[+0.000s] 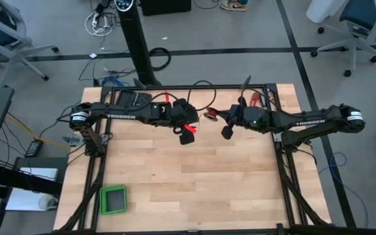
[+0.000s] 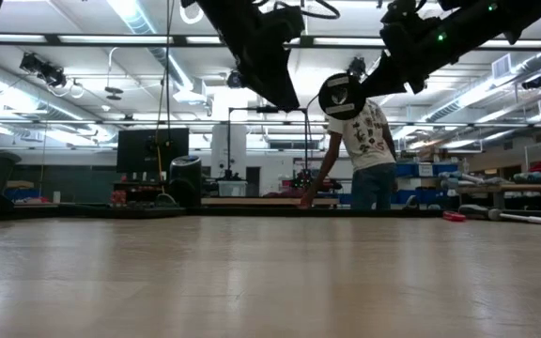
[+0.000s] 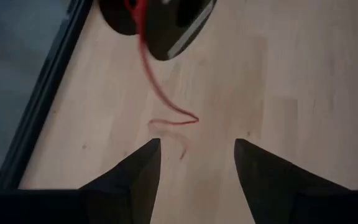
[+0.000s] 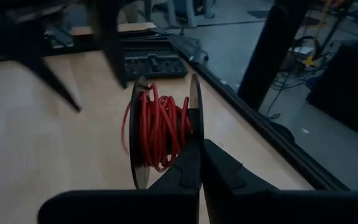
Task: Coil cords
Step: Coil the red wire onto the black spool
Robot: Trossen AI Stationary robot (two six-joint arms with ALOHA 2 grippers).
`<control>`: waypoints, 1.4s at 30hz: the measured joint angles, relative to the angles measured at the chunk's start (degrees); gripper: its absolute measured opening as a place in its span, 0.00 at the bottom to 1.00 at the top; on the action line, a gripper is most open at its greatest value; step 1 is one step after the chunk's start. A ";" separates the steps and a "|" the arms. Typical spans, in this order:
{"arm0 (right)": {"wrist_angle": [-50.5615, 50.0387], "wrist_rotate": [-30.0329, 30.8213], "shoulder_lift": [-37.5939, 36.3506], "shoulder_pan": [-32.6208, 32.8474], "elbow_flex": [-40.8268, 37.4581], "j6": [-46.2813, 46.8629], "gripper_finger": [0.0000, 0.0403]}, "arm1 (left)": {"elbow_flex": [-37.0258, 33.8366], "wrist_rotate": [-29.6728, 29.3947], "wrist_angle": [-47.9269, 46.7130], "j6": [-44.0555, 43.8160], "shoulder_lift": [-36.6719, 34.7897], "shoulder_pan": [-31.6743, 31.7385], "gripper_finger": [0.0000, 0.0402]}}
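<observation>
My right hand (image 4: 199, 163) is clamped on the spool's (image 4: 161, 132) flange. My left hand (image 3: 197, 163) hangs with fingers spread; the red cord (image 3: 166, 106) dangles loose in the air just ahead of them. I'd pinch that tail, feeding it under light tension

Both dark six-joint arms reach in from opposite sides and meet near the far middle of the table, raised well above the wood. The left arm stretches level from the left, its wrist bent downward; the left gripper (image 3: 196, 163) hangs with its two dark fingers (image 3: 138, 168) spread partway apart, nothing between them. The right arm comes across from the right, elbow low, forearm angled toward the centre; the right gripper (image 4: 201, 163) has its dark fingers pressed tight together. The two grippers sit near each other, not touching.
</observation>
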 joint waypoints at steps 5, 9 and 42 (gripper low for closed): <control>1.61 1.81 -0.02 1.18 0.00 0.04 0.00 | -5.15 -0.02 8.74 -3.52 0.00 -0.02 0.51; 2.58 2.54 -0.02 1.89 0.00 0.07 0.00 | -10.28 -0.95 17.99 -5.00 0.07 -0.02 0.51; 7.72 1.43 -0.02 2.38 0.02 6.54 0.00 | -11.79 -10.07 29.65 -2.78 1.79 0.13 0.00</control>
